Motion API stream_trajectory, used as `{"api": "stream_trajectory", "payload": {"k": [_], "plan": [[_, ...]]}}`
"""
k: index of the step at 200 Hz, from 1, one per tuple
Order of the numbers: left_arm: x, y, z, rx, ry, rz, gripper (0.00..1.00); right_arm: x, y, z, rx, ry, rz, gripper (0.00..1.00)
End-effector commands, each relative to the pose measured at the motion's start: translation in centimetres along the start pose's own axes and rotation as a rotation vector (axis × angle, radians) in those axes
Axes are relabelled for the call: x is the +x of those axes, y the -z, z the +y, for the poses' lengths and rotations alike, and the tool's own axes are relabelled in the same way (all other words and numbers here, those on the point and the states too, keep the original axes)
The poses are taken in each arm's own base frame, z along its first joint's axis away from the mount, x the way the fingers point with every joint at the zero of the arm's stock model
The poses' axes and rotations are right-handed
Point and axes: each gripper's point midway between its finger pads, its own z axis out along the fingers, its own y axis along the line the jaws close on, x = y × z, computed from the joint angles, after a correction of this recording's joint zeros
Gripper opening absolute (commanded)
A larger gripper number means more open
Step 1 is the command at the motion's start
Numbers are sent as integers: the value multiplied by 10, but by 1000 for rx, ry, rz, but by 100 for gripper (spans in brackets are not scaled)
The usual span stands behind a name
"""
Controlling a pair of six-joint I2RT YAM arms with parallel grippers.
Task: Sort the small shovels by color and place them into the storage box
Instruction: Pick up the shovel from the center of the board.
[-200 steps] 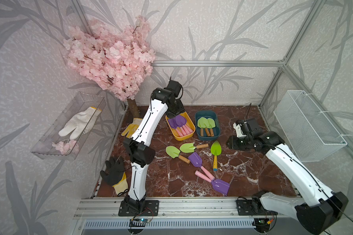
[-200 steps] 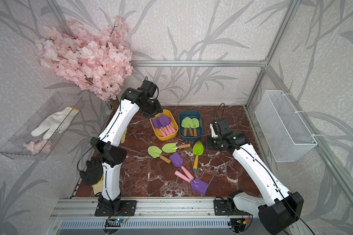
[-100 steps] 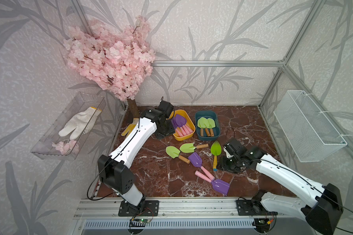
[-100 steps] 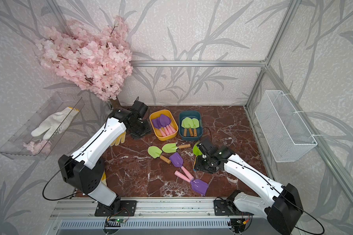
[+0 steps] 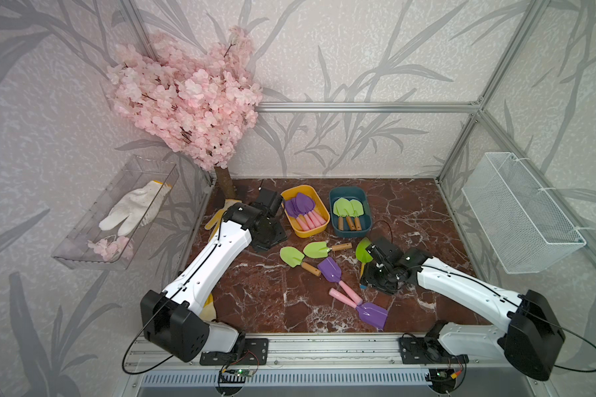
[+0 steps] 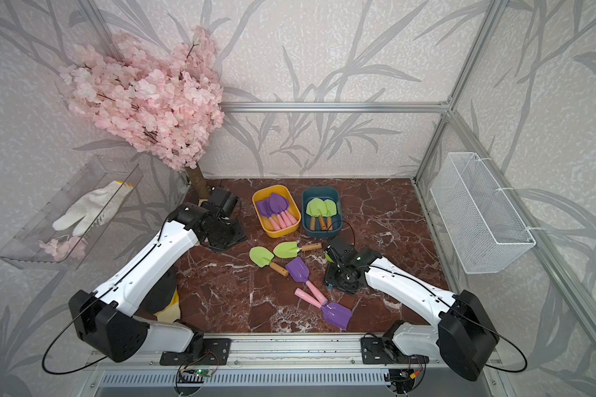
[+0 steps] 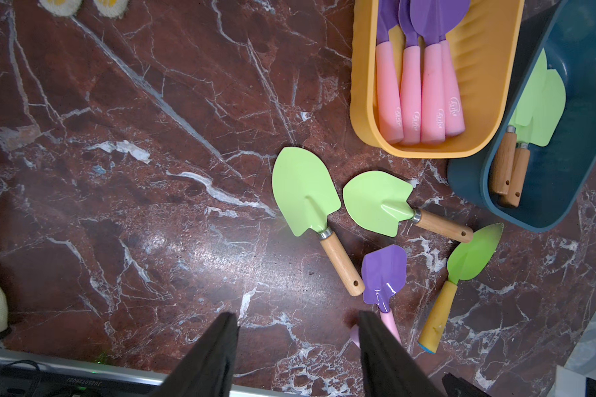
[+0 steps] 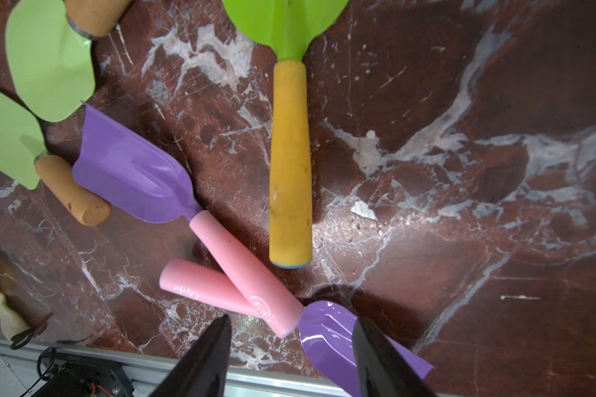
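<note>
While five loose shovels lay on the veined red marble tabletop, the yellow-orange rounded plastic tub held glossy purple blades with pink handles and the dark teal tub held light green blades with wooden handles. This was the colour sort. The left gripper and right gripper hovered empty, fingers apart. The right hung over the pointed green shovel's yellow handle, likely next.

Near the back edge of the tabletop a yellow-orange tub holds four purple pink-handled shovels. Beside it, a teal tub holds three light green wooden-handled shovels. Mid-tabletop lie a light green shovel, a second light green shovel and a pointed green yellow-handled shovel. There too a purple shovel crosses handles with the frontmost purple shovel.
</note>
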Motion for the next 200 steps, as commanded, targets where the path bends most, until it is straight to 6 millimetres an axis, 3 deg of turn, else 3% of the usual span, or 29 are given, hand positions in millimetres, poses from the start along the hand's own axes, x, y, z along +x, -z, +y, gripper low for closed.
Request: {"api": "stream_trajectory", "payload": {"k": [1, 48, 200], "plan": [[1, 5, 7, 4, 16, -14, 60, -9, -6, 4, 30, -6, -27, 61], [2, 14, 15, 1, 18, -37, 60, -12, -24, 11, 50, -7, -4, 60], [11, 9, 27, -6, 37, -15, 60, -15, -42, 7, 111, 33, -2, 47]]}}
